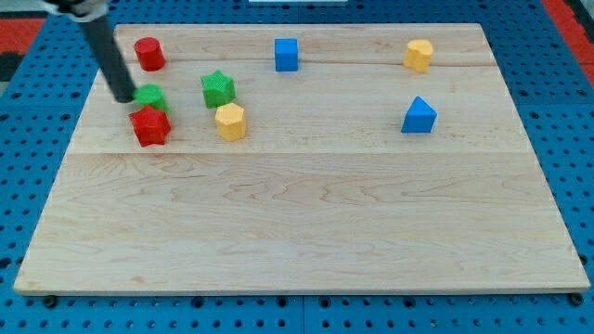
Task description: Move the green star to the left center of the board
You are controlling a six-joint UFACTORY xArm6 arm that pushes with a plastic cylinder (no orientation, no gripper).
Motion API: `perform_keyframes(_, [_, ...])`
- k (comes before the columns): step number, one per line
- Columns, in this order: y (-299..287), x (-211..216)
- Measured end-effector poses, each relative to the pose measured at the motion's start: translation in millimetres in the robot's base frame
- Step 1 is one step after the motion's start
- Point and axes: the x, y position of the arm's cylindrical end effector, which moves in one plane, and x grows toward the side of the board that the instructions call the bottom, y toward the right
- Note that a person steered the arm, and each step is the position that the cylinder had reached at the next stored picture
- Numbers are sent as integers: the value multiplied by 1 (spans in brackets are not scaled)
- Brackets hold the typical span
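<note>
**Operator:** Toward the view's upper left was where I had my tip, its end just at the left edge of a small green block whose shape I could not make out. Touching or a hair apart, I could not tell.

**Supervisor:** And the green star?

**Operator:** The green star sat to the view's right of my tip, near but apart, with the small green block between them. It lay in the upper left part of the wooden board, above the yellow hexagon-like block, which stood just below and slightly to the view's right of it.

**Supervisor:** State of the pincer?

**Operator:** My arm carried only the straight dark rod, so there were no jaws to read as wide or narrow, and it held nothing.

**Supervisor:** What else was on the board?

**Operator:** A red star sat directly below the small green block, touching it or nearly so. A red cylinder stood above, near the top edge. A blue cube was at top centre, a second yellow block at the top right, and a blue triangular block below that one. All lay flat on the board; I saw no trays or bins.
</note>
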Motion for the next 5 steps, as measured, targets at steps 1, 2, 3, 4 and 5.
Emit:
perform_keyframes(1, [19,69])
perform_keyframes(2, [41,103])
perform_keyframes(3, [-16,100])
perform_keyframes(4, [-33,132])
perform_keyframes(5, [21,160])
